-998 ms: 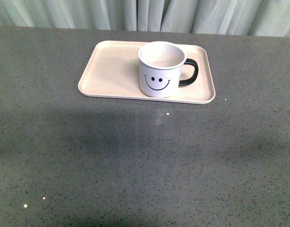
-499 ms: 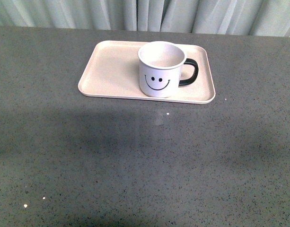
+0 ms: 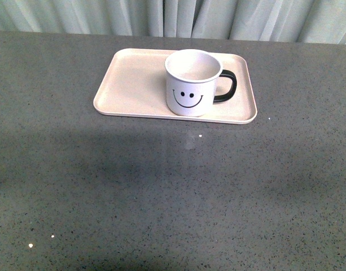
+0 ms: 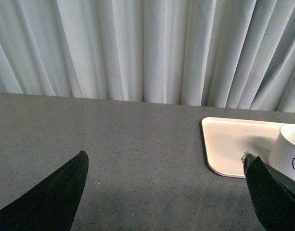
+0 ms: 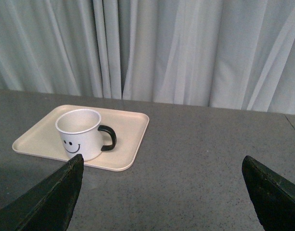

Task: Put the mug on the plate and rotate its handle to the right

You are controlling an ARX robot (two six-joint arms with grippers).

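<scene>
A speckled dark grey countertop [image 3: 161, 186] meets pale pleated curtains [image 3: 178, 17]. The white smiley-face mug [image 3: 192, 83] stands upright on the pale pink-beige rectangular tray [image 3: 133, 84], glossy black loop handle [image 3: 228, 87] pointing right. Both grippers' jaws stand apart, holding nothing.

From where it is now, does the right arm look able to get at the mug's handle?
Probably yes. The handle points right off the mug on the plate, and bare table lies between it and the open right gripper.
</scene>
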